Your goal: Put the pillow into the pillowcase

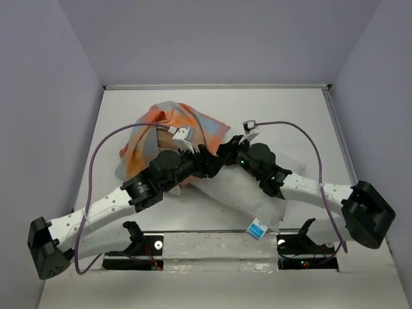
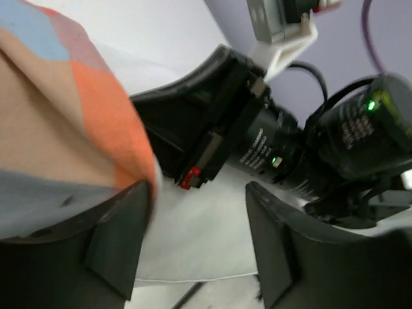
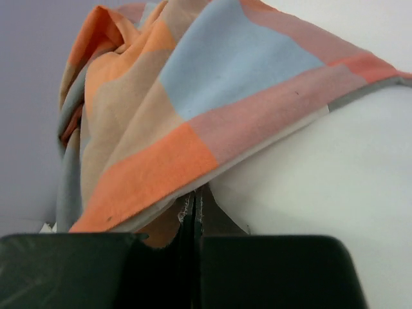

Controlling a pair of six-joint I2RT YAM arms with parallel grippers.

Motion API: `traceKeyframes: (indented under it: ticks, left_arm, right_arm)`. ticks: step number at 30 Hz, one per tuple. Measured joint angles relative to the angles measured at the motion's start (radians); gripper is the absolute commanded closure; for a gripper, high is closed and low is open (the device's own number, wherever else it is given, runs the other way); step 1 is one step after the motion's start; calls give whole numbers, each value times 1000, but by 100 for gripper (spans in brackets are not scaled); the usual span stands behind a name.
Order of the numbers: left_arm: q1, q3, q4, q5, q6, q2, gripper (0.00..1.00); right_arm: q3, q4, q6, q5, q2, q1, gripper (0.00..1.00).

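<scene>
The checked pillowcase [image 1: 149, 138] lies bunched at the table's centre-left, drawn over one end of the white pillow [image 1: 241, 196], which stretches toward the near right. My left gripper [image 1: 211, 162] is open at the case's mouth. In the left wrist view [image 2: 199, 193] its left finger is in front of the pillowcase [image 2: 64, 116] and the pillow [image 2: 199, 238] shows between the fingers. My right gripper [image 1: 228, 150] sits just beside it. In the right wrist view [image 3: 196, 199] it is shut on the edge of the pillowcase [image 3: 212, 84], with the pillow [image 3: 335, 193] to the right.
The two wrists nearly touch; my right arm's wrist [image 2: 290, 141] fills the left wrist view. A blue-and-white label [image 1: 257, 228] sticks out at the pillow's near end. Purple cables [image 1: 96, 154] arc over both arms. Grey walls [image 1: 58, 96] close in the table.
</scene>
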Motion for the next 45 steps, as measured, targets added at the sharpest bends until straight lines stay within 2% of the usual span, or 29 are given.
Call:
traceKeyframes:
  ticks: [3,5,9,11,13,14,15,22,30,31,32,34,35,36,37,41,45]
  left_arm:
    - [26,15,-57,8,-6,-25,1]
    - [38,69,-149,-51,7,-30,1]
    - [65,200,-339,-273,31,-75,1]
    - [112,220,-400,-358,30,-116,2]
    - [206,219,-473,-424,30,-146,5]
    - [254,219,-498,-431,30,-154,12]
    - [293,216,-515,-433,31,-158,14]
    - [472,126,-635,-376,31,-121,22]
    - [546,92,-670,-299,37,-29,30]
    - [559,88,-660,-298,39,-3,33]
    - [570,82,-649,-299,43,10,48]
    - [595,68,-629,-306,53,44,72]
    - [609,62,-618,-316,66,64,91]
    - [615,61,-614,-321,68,74,96]
    - [621,61,-605,-334,74,85,100]
    - [624,95,-593,-387,117,97,100]
    - [624,304,-592,-480,195,193,100]
  right_arm:
    - [-74,-15,4,-2,-96,2,100]
    - [-108,-46,3,5,-157,2,100]
    - [-127,-131,-13,12,-229,1,100]
    - [-127,-153,-23,13,-244,1,100]
    - [-127,-168,-30,13,-250,1,100]
    - [-127,-172,-32,12,-251,1,100]
    - [-127,-175,-35,11,-251,1,100]
    - [-127,-203,-58,3,-263,1,100]
    - [-127,-269,-68,-6,-325,-22,100]
    - [-127,-274,-68,-6,-332,-26,100]
    - [-128,-284,-69,-9,-342,-32,100]
    - [-132,-291,-69,-11,-350,-38,100]
    - [-135,-292,-69,-12,-353,-40,100]
    - [-136,-294,-69,-14,-354,-41,100]
    - [-136,-295,-69,-18,-353,-42,100]
    - [-136,-299,-69,-34,-352,-44,100]
    - [-135,-299,-80,-61,-340,-45,100]
